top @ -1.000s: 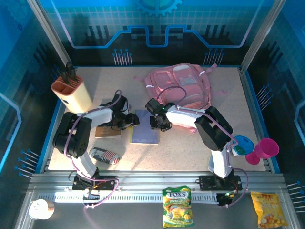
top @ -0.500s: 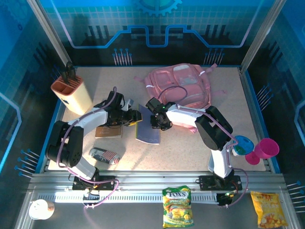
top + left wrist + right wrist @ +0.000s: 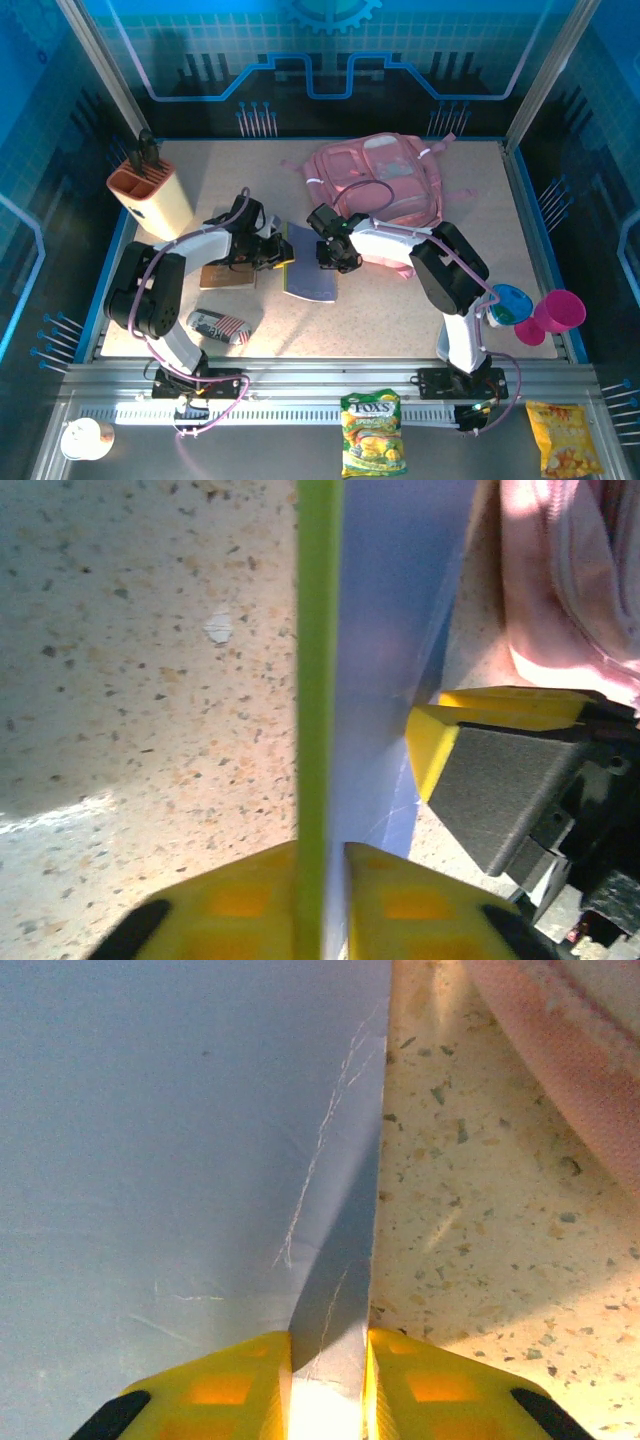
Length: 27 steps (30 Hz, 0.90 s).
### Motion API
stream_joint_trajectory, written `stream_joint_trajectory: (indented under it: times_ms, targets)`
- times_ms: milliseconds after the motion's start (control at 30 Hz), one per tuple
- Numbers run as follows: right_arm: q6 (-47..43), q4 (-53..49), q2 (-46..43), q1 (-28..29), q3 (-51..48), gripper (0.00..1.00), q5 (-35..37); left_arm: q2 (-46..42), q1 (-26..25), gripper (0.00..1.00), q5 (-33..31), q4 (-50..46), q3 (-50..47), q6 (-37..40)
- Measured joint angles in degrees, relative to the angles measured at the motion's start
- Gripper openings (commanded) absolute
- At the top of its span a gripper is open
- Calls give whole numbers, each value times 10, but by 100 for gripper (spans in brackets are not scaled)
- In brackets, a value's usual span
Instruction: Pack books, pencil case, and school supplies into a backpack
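Note:
A blue-purple book [image 3: 310,277] stands tilted on the table in front of the pink backpack [image 3: 385,180], its left edge raised. My left gripper [image 3: 281,256] is shut on that left edge. In the left wrist view, the left gripper [image 3: 320,852] pinches the blue cover [image 3: 400,630] together with a yellow-green edge [image 3: 318,630]. My right gripper [image 3: 336,259] is partly open at the book's right edge. The right wrist view shows the right gripper [image 3: 330,1345] partly open at the blue-purple book [image 3: 180,1140] beside the backpack [image 3: 560,1050]. A dark brown book [image 3: 228,277] and the striped pencil case [image 3: 218,324] lie at the near left.
A beige holder with an orange top [image 3: 150,195] stands at the far left. Blue and pink cups [image 3: 540,310] sit at the table's right edge. Snack packets [image 3: 372,432] and a white cup [image 3: 82,438] lie in front of the metal ledge near the arm bases.
The left gripper has closed on the book's left edge and lifted it, so the book went from flat to tilted. The right gripper stayed partly open and barely moved.

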Motion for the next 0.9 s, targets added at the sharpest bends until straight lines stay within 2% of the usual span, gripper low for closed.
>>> stream_joint_trajectory:
  times_ms: [67, 200, 333, 433, 533, 700, 900]
  targets:
    - [-5, 11, -6, -2, -9, 32, -4, -4, 0, 0, -9, -4, 0, 1]
    - [-22, 46, -42, -9, -47, 43, -7, -32, 5, 0, -29, -16, 0, 0]
    - [-40, 95, -134, -24, -106, 59, -25, -90, 19, 0, -57, -16, 0, -13]
    - [-43, 151, -211, -44, -144, 63, -51, -137, 26, 0, -76, -9, -3, -29]
    - [-28, 219, -267, -69, -184, 73, -88, -181, 27, 0, -90, 11, -14, -57]
    - [15, 316, -296, -98, -241, 83, -160, -224, 27, 0, -97, 89, -41, -136]
    - [120, 450, -297, -134, -305, 84, -245, -226, 24, 0, -108, 240, -67, -246]
